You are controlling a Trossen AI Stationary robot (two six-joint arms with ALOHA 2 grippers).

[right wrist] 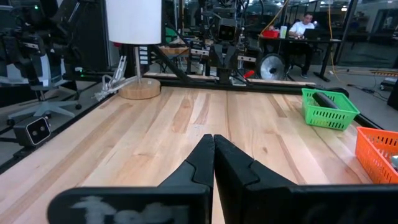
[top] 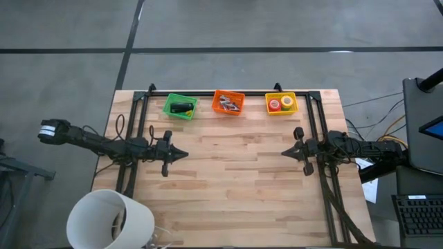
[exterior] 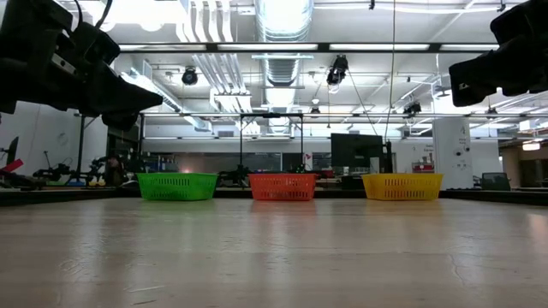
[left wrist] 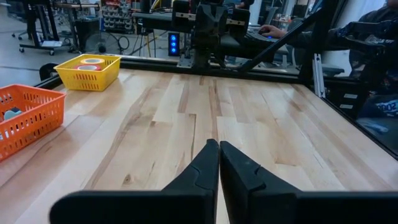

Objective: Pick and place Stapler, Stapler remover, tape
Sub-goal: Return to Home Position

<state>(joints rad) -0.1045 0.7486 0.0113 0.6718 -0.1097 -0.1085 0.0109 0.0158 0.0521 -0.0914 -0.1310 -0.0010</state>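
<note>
The black stapler [top: 182,107] lies in the green basket [top: 170,111] at the table's far edge; it also shows in the green basket [right wrist: 313,106] as a dark bar [right wrist: 329,99]. Tape rolls, red and yellow [top: 281,104], lie in the yellow basket [top: 294,110], also seen as rolls [left wrist: 87,62]. The orange basket [top: 218,108] between them holds small metal pieces [top: 229,104]. My left gripper [top: 184,154] is shut and hovers over the table's left part. My right gripper [top: 284,152] is shut over the right part. The two point at each other.
A white lamp shade [top: 111,220] stands at the table's near left corner. A black metal frame [top: 228,93] runs along the far edge and both sides. Bare wood [top: 232,180] lies between the arms. A person [right wrist: 305,26] sits far behind the table.
</note>
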